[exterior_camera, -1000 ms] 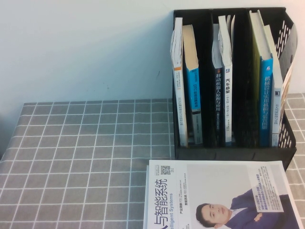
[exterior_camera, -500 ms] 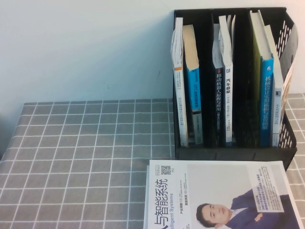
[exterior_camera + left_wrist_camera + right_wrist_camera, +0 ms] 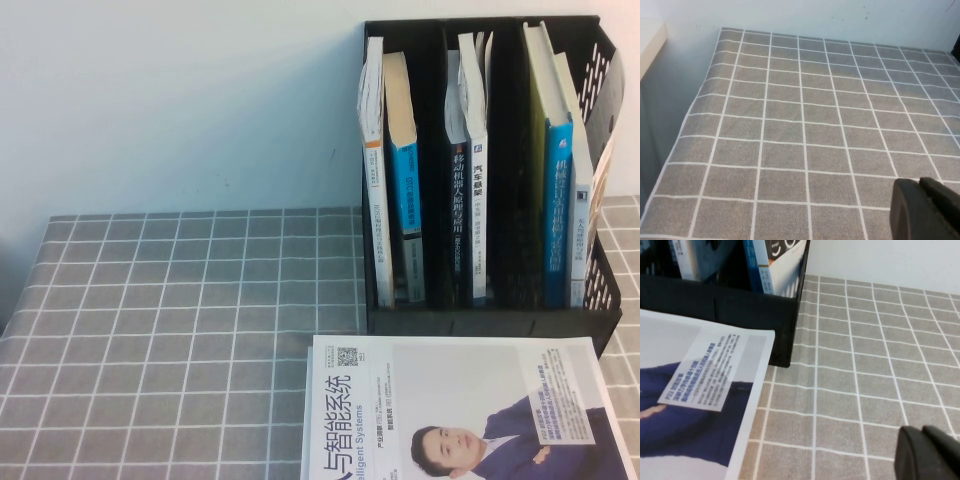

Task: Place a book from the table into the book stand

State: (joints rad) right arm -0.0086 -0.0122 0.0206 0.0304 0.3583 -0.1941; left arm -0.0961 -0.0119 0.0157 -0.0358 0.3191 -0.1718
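The black book stand (image 3: 490, 320) stands upright at the back right of the grid-cloth table (image 3: 180, 320), with several books in its three slots. In its right slot the outermost book has a pale spine (image 3: 580, 215); its white cover with a dark circular graphic (image 3: 787, 257) shows in the right wrist view. A white book picturing a suited man (image 3: 460, 410) lies flat in front of the stand. My left gripper (image 3: 920, 187) is shut and empty over bare cloth on the left. My right gripper (image 3: 921, 432) is shut and empty over cloth to the right of the flat book. Neither shows in the high view.
A pale wall runs behind the table. The table's left edge (image 3: 685, 125) drops off beside the left gripper's area. The stand's right front corner (image 3: 785, 347) sits close to the flat book's corner (image 3: 767, 337).
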